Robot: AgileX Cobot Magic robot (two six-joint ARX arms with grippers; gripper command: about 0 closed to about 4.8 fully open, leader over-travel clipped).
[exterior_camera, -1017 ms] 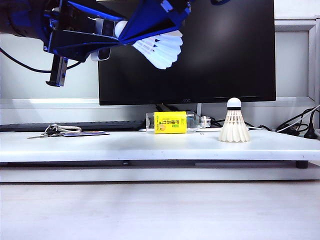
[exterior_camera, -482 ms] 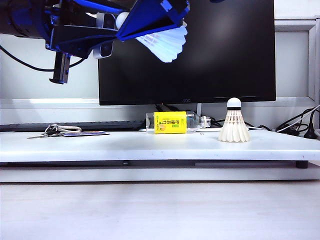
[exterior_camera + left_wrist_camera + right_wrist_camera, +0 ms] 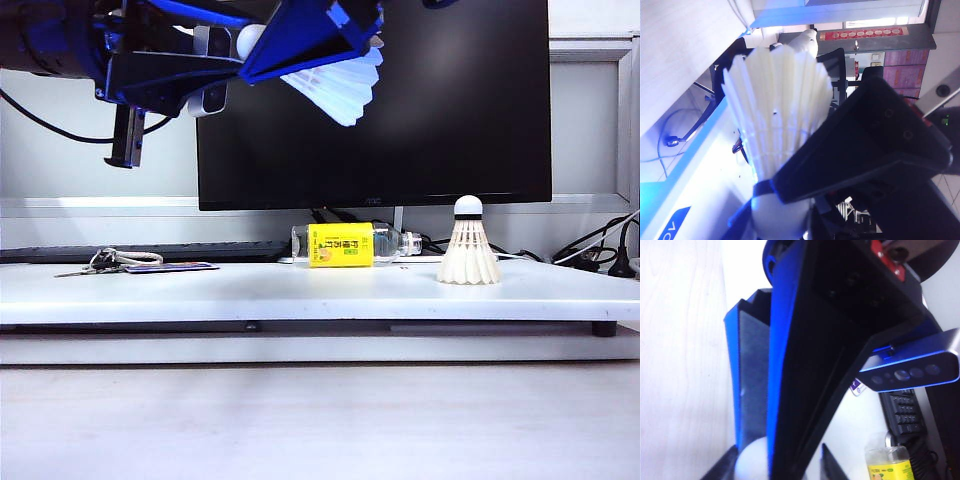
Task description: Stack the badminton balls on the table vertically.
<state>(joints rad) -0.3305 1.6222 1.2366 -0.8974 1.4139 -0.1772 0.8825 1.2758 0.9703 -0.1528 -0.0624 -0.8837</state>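
Lifted slightly higher and tilted, the shuttlecock (image 3: pixel 335 88) sits pinched at its cork in your left gripper (image 3: pixel 790 200); your right gripper (image 3: pixel 262 48) is closing there too, grip unclear. Mistime this handover and it drops, far above the standing shuttlecock (image 3: pixel 468 245).

One cream-white feather shuttlecock (image 3: pixel 335 88) is off the surface, high at 11 o'clock of the exterior view, lying near level, skirt flared toward 4 o'clock, rounded white cork tip (image 3: pixel 248 40) toward 10 o'clock. A second identical shuttlecock (image 3: pixel 468 245) stands upright, cork uppermost, skirt down on the wide white tabletop (image 3: pixel 300 290), at 3 o'clock.
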